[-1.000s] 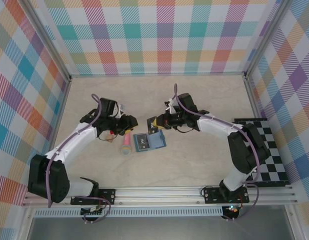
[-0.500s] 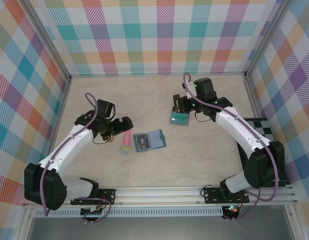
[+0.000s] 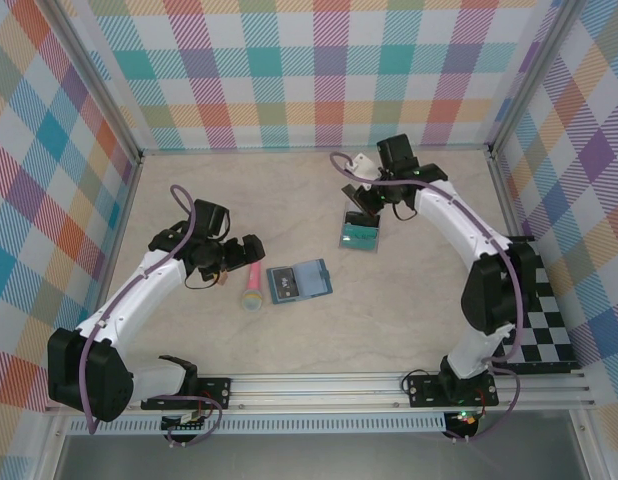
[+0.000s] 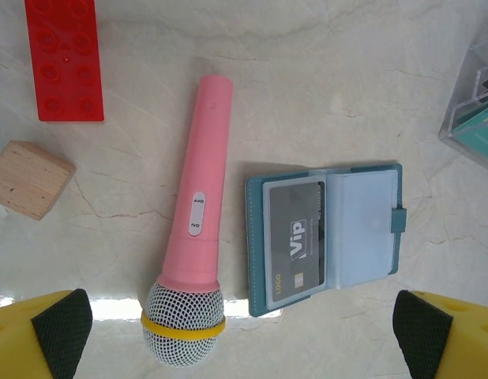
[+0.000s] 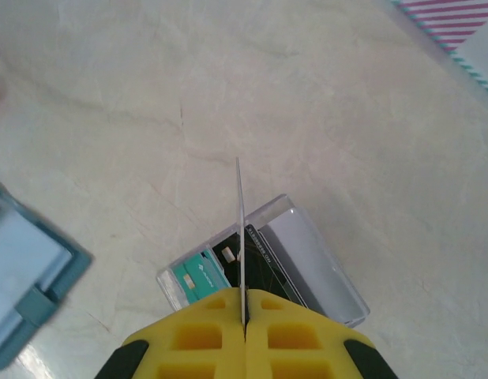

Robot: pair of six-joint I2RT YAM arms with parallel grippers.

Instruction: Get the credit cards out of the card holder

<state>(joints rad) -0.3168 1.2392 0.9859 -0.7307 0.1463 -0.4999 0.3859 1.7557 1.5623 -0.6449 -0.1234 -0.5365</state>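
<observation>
On a pale marbled table [image 3: 419, 300], the right gripper [image 5: 245, 314] is pinched tight on one credit card [image 5: 240, 213]. We see it edge-on, so its face and colour are hidden. Under it a clear tray [image 5: 171, 288] holds teal, black and grey cards [image 5: 198, 276], their print too small to read.

From overhead, the tray sits at 1 o'clock from the card holder [image 4: 362, 229]. The holder lies open and flat, with a grey card [image 4: 295, 241] reading "Vip" and "LOGO" in its left pocket. At its 9 o'clock lies a pink microphone [image 4: 198, 237] with a switch marked "OFF" and "ON".

A red toy brick [image 4: 64, 59] is cut off at 11 o'clock, with a wooden block [image 4: 31, 178] near it. The left gripper [image 4: 242, 339] is spread wide and holds nothing, only its fingertips [image 4: 62, 328] in frame.
</observation>
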